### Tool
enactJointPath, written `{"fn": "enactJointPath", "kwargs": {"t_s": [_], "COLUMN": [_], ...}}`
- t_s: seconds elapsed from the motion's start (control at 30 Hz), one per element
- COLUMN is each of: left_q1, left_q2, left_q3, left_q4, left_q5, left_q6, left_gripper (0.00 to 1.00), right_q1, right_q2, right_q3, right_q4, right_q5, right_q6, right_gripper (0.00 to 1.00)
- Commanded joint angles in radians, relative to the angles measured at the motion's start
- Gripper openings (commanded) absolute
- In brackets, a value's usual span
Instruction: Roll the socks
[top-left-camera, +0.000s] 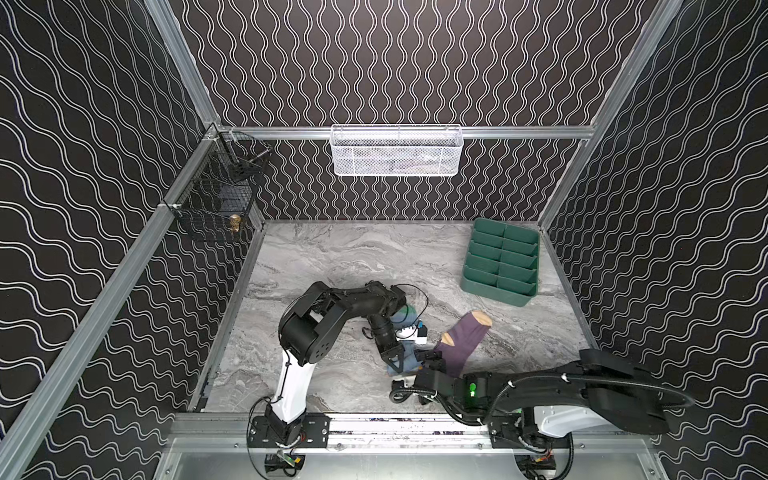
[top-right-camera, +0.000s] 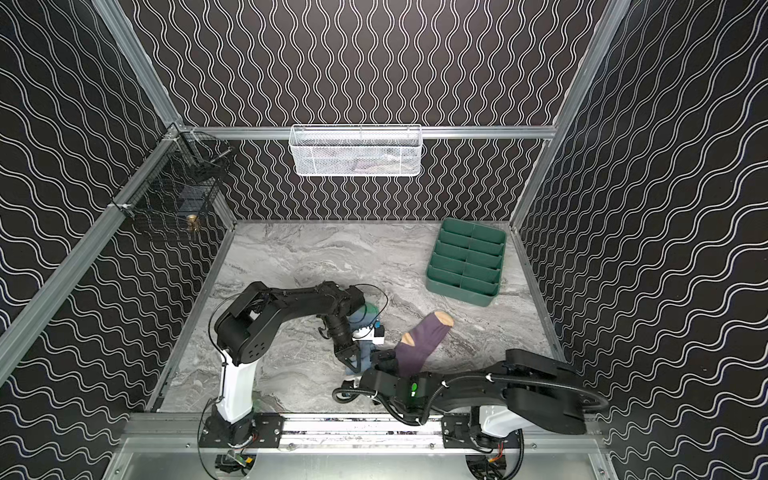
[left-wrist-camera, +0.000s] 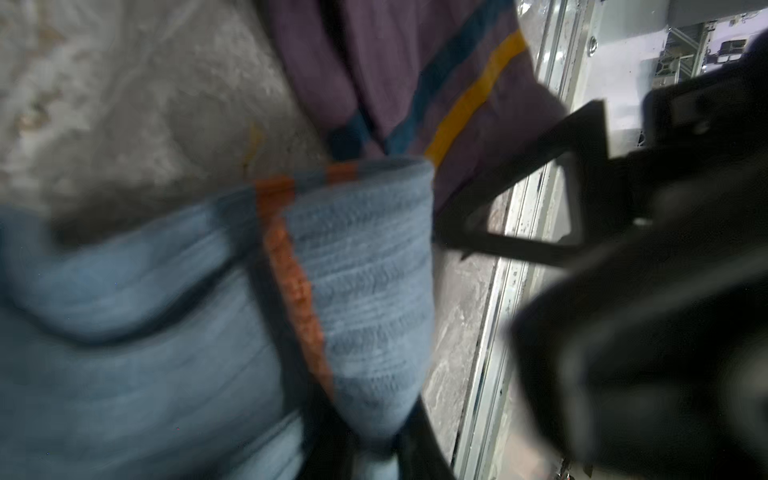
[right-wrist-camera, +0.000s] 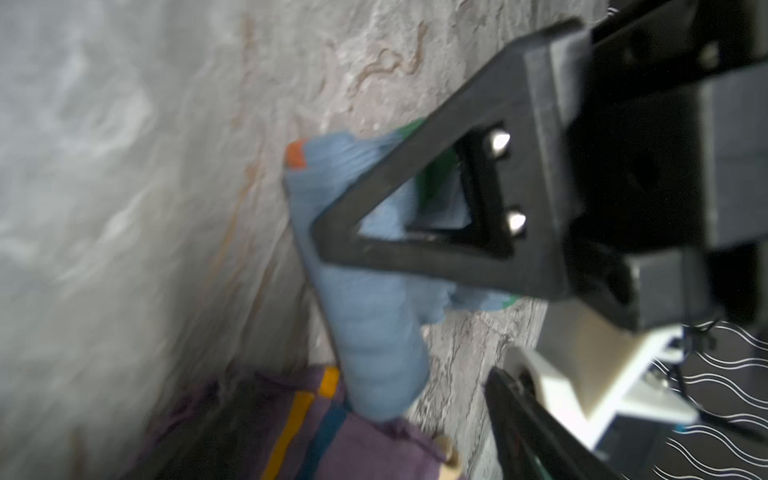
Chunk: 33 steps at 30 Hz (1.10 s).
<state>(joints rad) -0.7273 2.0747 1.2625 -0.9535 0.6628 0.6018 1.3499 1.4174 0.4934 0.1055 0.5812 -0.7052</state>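
Marble tabletop (top-left-camera: 332, 266), lower middle: my left gripper (top-left-camera: 395, 360) pinches the light blue sock (top-left-camera: 402, 323), lying top-to-bottom. My right gripper (top-left-camera: 430, 360), jaws apart, sits just right of it.

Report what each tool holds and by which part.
The left tool is shut on the light blue sock, pinching a fold by its orange stripe. The right tool is open beside it, holding nothing.

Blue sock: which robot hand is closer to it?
Left. The left gripper is shut on the blue sock itself. The right gripper sits just beside it, jaws open, at the purple sock's striped end.
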Motion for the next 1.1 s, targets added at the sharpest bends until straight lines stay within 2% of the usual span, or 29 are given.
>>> {"fn": "enactJointPath", "kwargs": {"t_s": [0.0, 0.2, 0.33, 0.57, 0.73, 0.9, 1.07], "left_q1": [-0.006, -0.006, 0.008, 0.041, 0.044, 0.044, 0.044], "left_q2": [0.054, 0.045, 0.034, 0.015, -0.015, -0.03, -0.026], "left_q3": [-0.025, -0.029, -0.034, -0.038, -0.069, -0.07, -0.068], "left_q4": [0.113, 0.116, 0.126, 0.131, 0.139, 0.143, 0.141], "left_q5": [-0.415, -0.426, -0.472, -0.522, -0.544, -0.548, -0.543], "left_q6": [-0.01, -0.01, -0.025, -0.043, -0.051, -0.053, -0.052], "left_gripper": [0.0, 0.0, 0.0, 0.0, 0.0, 0.0, 0.0], "right_q1": [-0.013, -0.02, -0.02, -0.018, -0.032, -0.037, -0.02], "right_q2": [0.052, 0.097, 0.083, 0.013, -0.045, -0.118, -0.088], "right_q3": [0.011, 0.038, 0.028, 0.002, -0.058, 0.002, 0.096], "right_q4": [0.067, 0.034, -0.029, -0.134, -0.147, -0.208, -0.176], "right_q5": [-0.051, -0.079, -0.086, -0.004, 0.087, 0.072, 0.064], "right_q6": [-0.023, -0.011, 0.034, 0.206, 0.254, 0.205, 0.06], "right_gripper": [0.86, 0.8, 0.82, 0.85, 0.91, 0.91, 0.92]}}
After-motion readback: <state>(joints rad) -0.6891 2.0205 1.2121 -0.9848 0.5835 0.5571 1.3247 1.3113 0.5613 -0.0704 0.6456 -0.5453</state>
